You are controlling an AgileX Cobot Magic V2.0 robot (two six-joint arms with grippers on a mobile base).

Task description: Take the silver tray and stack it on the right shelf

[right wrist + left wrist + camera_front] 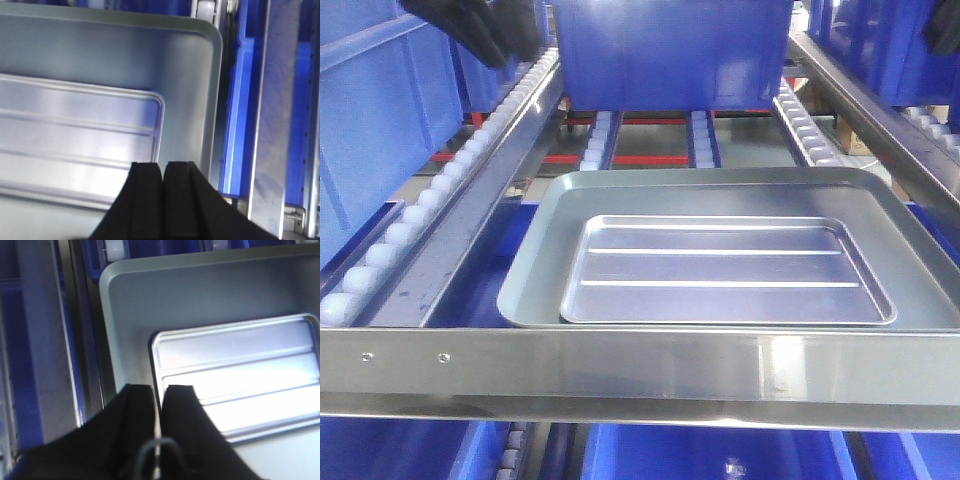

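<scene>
Front view has the silver tray [725,270] sitting flat inside a bigger, duller grey tray [535,255], and both rest on the shelf [640,365] just behind its shiny front rail, the one with two small holes near the left end. Small white rollers [395,235] run along the left side rail, and a blue bin [670,50] sits further back on the same shelf, well apart from the trays. Left gripper [480,28] shows up as a black shape in the top left corner, up above the roller rail and not touching either tray. Left wrist view looks down past the left gripper [158,405]: its two black fingers [132,420] are nearly together with only a thin slit between them, nothing in there, hovering over the silver tray's [240,375] left end. Right wrist view is pretty much the mirror: right gripper [162,182] has its fingers [145,200] pressed close with a hairline gap, empty, above the right end of the silver tray [75,135], with the grey tray's [190,75] rim beyond it.
</scene>
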